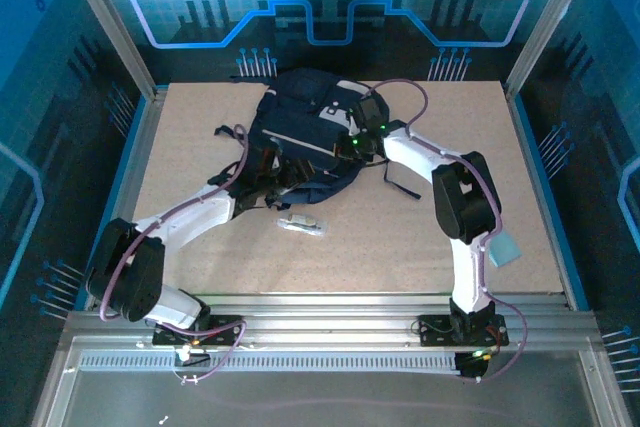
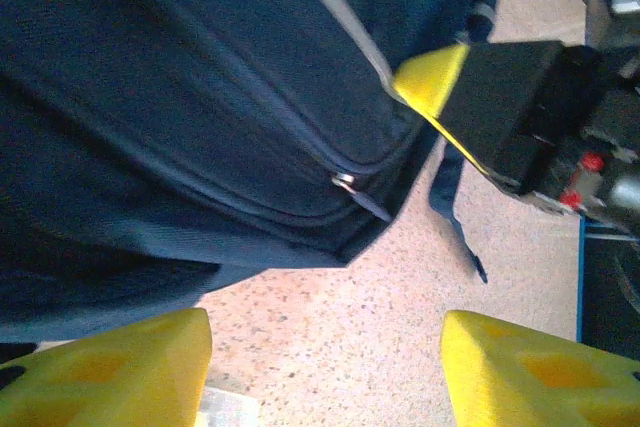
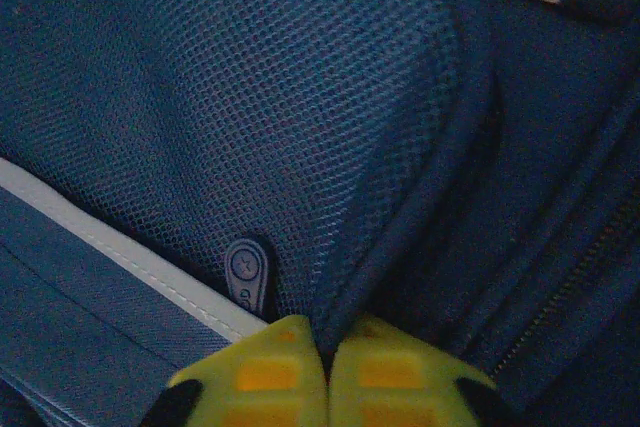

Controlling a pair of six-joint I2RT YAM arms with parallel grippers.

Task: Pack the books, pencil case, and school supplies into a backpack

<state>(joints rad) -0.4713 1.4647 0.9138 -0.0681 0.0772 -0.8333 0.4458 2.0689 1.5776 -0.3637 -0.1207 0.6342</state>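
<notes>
We find the backpack [image 1: 305, 127] lying flat at the far middle of the table [image 1: 420, 237]. The right gripper [image 3: 327, 372] is closed, fingertips together against a seam beside the mesh panel; whether fabric is pinched we cannot tell. The left gripper [image 2: 325, 367] has its fingers apart, holding nothing, at the backpack's near edge. The pencil case [image 1: 302, 227] lies just nearer, untouched.

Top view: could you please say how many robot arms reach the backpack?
2: the left arm comes from the near left, the right arm from the near right; both end at the backpack.
</notes>
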